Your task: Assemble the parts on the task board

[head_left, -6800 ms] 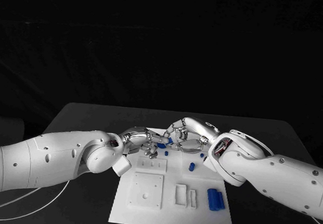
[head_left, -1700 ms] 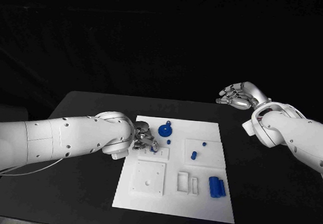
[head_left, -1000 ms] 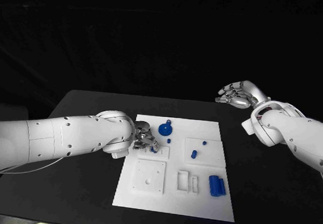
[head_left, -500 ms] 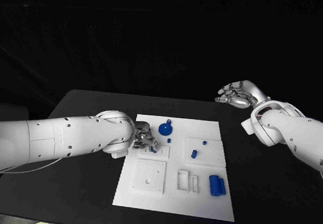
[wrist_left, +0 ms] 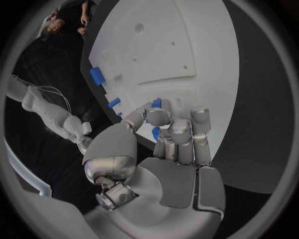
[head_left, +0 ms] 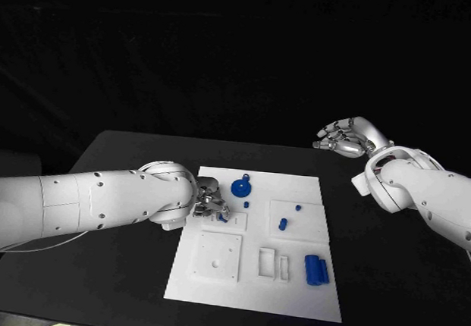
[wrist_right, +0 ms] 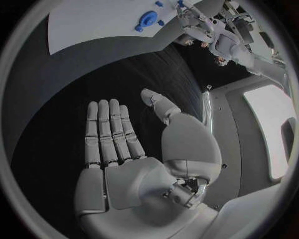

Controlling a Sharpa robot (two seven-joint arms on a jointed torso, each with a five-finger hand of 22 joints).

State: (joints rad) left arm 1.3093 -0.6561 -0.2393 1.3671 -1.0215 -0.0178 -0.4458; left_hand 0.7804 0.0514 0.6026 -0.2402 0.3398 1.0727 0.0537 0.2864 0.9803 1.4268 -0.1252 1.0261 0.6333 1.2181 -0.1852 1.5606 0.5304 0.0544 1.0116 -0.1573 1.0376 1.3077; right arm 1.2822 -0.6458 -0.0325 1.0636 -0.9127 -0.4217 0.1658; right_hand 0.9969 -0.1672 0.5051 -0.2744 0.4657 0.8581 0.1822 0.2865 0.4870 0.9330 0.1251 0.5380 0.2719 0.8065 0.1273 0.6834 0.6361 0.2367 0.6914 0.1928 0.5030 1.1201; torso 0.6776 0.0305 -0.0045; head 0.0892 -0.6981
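The white task board (head_left: 291, 297) lies in the middle of the black table. My left hand (head_left: 212, 201) is low over the board's left side, above a small raised white block (head_left: 234, 222). Its fingers are curled, and thumb and finger pinch a small blue part (wrist_left: 156, 103). A blue round disc (head_left: 241, 187) stands just beyond this hand. Two short blue pegs (head_left: 296, 208) and a blue piece (head_left: 282, 224) sit further right, and a blue cylinder (head_left: 315, 270) lies near the right edge. My right hand (head_left: 345, 137) hangs past the board's far right corner, flat and empty (wrist_right: 118, 144).
A square white plate (head_left: 217, 257) and a white slotted block (head_left: 272, 265) sit on the board's near half. Bare black table (head_left: 106, 274) surrounds the board on all sides. The right wrist view shows the board's far edge (wrist_right: 81, 30) with the disc (wrist_right: 147, 19).
My right hand has left the board's back, where both hands met, and moved to the far right. My left hand has stayed low over the small block in the last second.
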